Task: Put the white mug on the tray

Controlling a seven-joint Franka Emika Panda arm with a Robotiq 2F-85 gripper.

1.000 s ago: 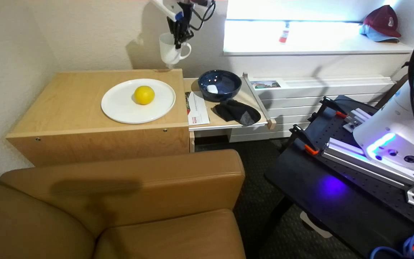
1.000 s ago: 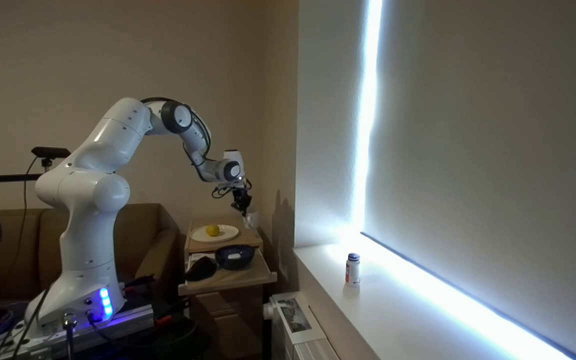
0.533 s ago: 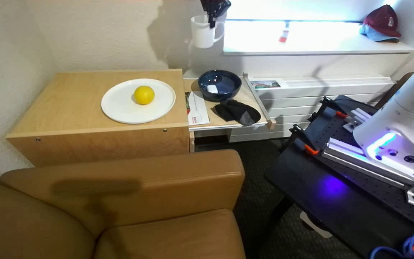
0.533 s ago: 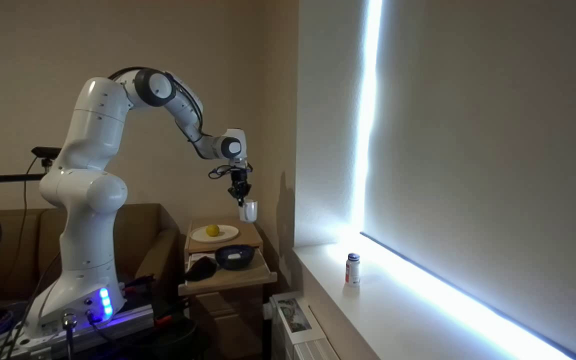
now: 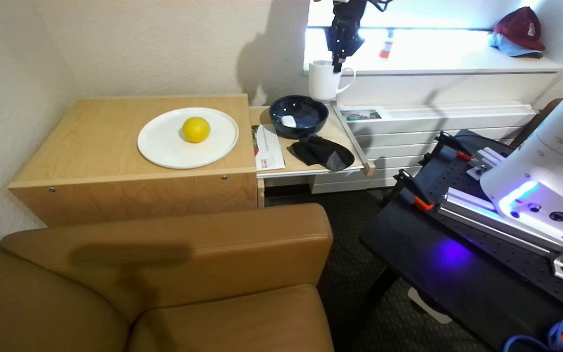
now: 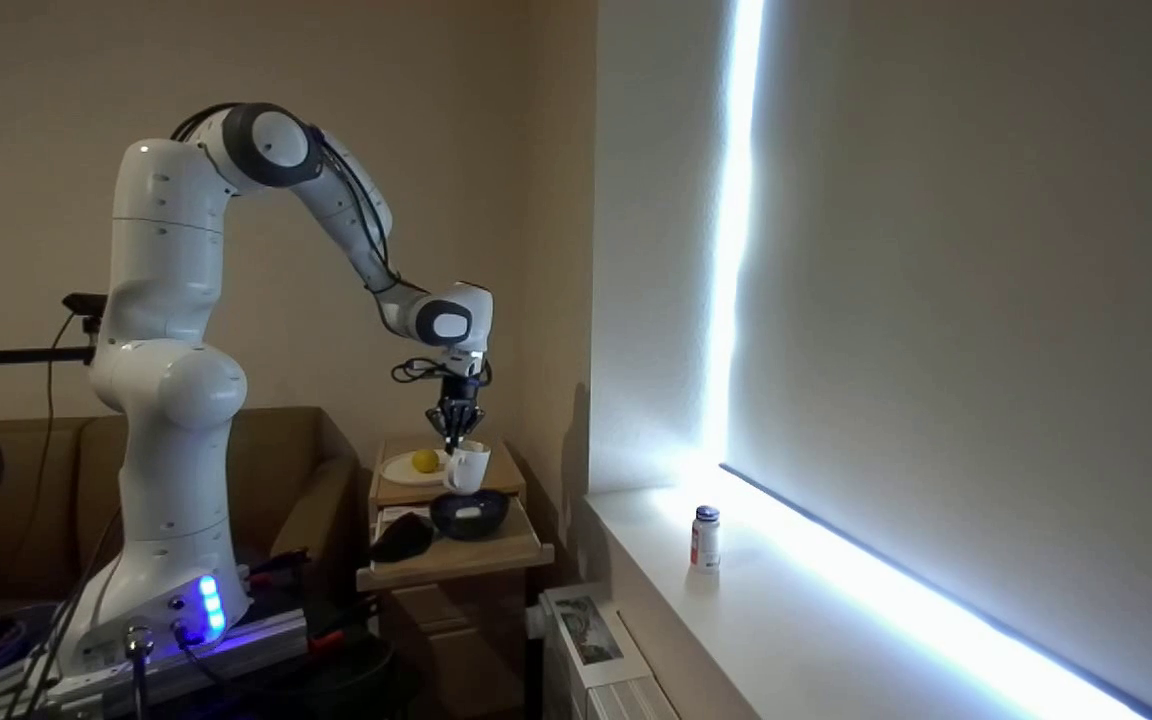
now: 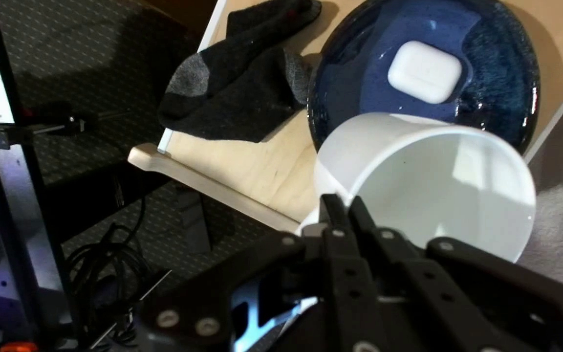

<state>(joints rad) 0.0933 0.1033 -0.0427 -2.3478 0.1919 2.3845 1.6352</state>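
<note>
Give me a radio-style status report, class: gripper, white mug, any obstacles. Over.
Gripper shut on white mug, near its rim. Held aloft, not yet on tray. Dark blue bowl and black sock on tray may crowd set-down.

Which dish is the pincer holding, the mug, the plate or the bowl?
The white mug: it alone is held by the pincer. The dark blue bowl sits beside the black sock, and the white plate bears the yellow item.

"Did the white mug (image 5: 321,83) move?"
"Yes! In an exterior view, the gripper (image 5: 337,68) took it from near the far right corner of the tabletop (image 5: 108,127), past its right edge."
"Up or down?"
"First up, now lower."
</note>
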